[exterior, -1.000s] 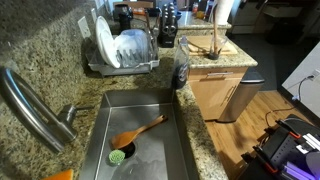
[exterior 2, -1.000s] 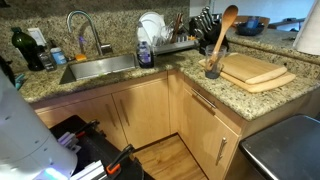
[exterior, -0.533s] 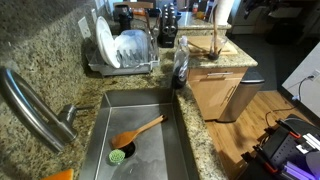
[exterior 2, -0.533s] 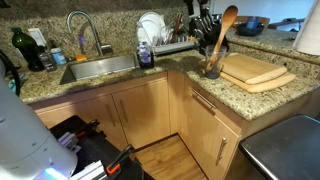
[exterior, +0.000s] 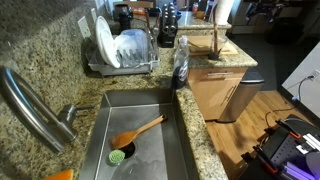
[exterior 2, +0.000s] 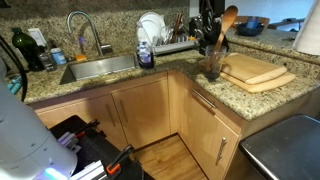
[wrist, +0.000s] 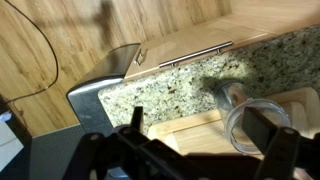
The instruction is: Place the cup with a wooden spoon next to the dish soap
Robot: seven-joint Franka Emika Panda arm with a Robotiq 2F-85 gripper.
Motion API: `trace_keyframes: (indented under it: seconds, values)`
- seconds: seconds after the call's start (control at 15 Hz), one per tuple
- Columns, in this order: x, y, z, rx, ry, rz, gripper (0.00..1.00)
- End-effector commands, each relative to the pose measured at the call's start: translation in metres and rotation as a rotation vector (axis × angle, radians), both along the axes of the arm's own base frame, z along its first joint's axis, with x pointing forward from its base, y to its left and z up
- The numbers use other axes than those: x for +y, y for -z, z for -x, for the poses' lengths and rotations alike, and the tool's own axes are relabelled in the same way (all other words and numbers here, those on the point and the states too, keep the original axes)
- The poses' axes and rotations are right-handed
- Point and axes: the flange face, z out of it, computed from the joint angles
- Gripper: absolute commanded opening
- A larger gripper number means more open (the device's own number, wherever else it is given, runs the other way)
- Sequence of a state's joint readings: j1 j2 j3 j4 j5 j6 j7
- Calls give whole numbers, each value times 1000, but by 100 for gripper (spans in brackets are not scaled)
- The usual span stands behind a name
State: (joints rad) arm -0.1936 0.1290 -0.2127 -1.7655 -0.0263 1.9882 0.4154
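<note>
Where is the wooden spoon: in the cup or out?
In: the wooden spoon stands tilted, handle down inside the cup, bowl end up.

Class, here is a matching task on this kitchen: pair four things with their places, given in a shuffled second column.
Things:
1 brush
2 cup
3 plates
4 dish soap

Places:
A in the drying rack
B standing on the counter beside the rack
C lying in the sink
D by the cutting board

Pairs: 1-C, 2-D, 3-A, 4-B
</note>
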Motion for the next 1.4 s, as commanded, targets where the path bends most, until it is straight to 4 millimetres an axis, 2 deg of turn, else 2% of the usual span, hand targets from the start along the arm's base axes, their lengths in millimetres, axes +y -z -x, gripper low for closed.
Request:
trace_keyframes:
  seconds: [0.0, 0.07, 0.27, 0.4, 0.67, 0.73, 0.8, 0.93, 1.13, 1.2, 1.27, 1.33]
  values:
    - [-48, 40, -38, 65, 148, -103, 100]
    - [-21, 17, -15, 29, 79, -59, 100]
    - [-48, 48, -35, 58, 132, -84, 100]
    - [-48, 55, -43, 68, 167, -104, 100]
    - [-52, 92, -65, 72, 260, -116, 100]
    - [-47, 75, -51, 70, 224, -116, 100]
    - [-47, 83, -54, 79, 228, -114, 100]
    - [-47, 85, -54, 81, 228, -114, 100]
    - [-34, 60, -44, -31, 248, -204, 100]
    - [-30, 53, -46, -70, 251, -210, 100]
    - [-39, 67, -58, -4, 247, -177, 100]
    - [-37, 59, -58, -31, 248, -185, 100]
